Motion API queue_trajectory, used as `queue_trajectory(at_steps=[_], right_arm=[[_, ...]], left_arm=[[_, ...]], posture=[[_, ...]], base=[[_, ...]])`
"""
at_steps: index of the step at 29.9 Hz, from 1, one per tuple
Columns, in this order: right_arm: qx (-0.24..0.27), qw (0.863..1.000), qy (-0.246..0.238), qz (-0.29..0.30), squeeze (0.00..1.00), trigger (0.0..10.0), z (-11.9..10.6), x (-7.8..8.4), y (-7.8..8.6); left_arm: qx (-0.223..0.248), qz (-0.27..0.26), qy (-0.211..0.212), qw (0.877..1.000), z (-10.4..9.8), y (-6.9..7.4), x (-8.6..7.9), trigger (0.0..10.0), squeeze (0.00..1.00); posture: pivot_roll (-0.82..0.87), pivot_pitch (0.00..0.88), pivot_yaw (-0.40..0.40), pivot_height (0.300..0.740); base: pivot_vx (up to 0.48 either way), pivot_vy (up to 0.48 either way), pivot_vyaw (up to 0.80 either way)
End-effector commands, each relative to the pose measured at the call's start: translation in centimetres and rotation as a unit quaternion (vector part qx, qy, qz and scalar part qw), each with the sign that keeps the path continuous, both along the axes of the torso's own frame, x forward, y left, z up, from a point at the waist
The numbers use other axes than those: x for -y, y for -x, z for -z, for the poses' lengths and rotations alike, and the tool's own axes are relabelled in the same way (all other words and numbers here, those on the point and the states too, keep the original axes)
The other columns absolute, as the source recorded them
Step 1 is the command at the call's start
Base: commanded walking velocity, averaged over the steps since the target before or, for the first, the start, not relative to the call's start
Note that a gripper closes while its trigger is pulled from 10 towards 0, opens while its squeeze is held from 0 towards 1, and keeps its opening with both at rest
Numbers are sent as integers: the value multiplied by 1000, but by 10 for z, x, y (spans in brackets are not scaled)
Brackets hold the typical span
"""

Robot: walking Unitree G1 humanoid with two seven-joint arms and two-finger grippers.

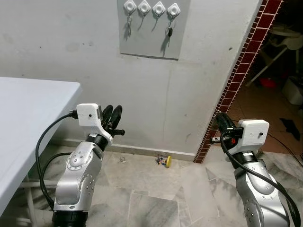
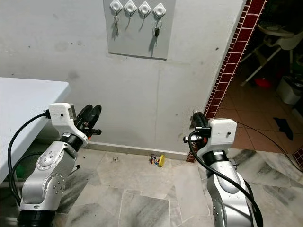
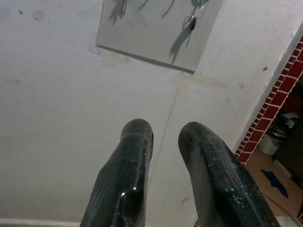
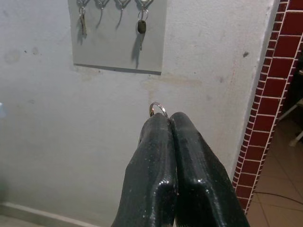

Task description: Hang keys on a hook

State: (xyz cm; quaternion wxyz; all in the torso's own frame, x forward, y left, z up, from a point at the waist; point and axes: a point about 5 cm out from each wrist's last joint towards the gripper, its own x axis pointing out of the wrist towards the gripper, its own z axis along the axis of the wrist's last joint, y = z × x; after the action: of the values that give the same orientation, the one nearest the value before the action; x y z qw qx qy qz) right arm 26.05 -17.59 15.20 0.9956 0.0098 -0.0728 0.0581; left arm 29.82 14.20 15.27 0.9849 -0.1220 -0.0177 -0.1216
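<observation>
Carry step: right gripper (image 4: 168,118) pinched on key ring (image 4: 158,108), low beside the brick edge (image 1: 236,75); left gripper (image 3: 163,137) narrowly parted, idle; next, raise ring to a free hook (image 1: 144,7) on the wall plate (image 1: 151,40).
</observation>
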Motion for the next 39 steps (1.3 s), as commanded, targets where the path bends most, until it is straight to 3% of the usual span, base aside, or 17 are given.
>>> queue_trajectory(at_steps=[1,18,39], right_arm=[[8,1000,-4,-3,0,10000,-5,-3,1],[10,1000,-7,3,0,10000,-5,-3,-1],[4,1000,1,4,0,10000,-3,-4,-1]], left_arm=[[0,2,-5,1000,-2,-2,-1,10000,0],[-3,-1,-5,1000,-4,-2,-2,10000,0],[-2,-2,-10,1000,-6,-5,-2,10000,0]], posture=[[-111,12,-33,740],[-104,27,-33,740],[-104,35,-31,740]], base=[[251,0,0],[329,0,0],[324,243,0]])
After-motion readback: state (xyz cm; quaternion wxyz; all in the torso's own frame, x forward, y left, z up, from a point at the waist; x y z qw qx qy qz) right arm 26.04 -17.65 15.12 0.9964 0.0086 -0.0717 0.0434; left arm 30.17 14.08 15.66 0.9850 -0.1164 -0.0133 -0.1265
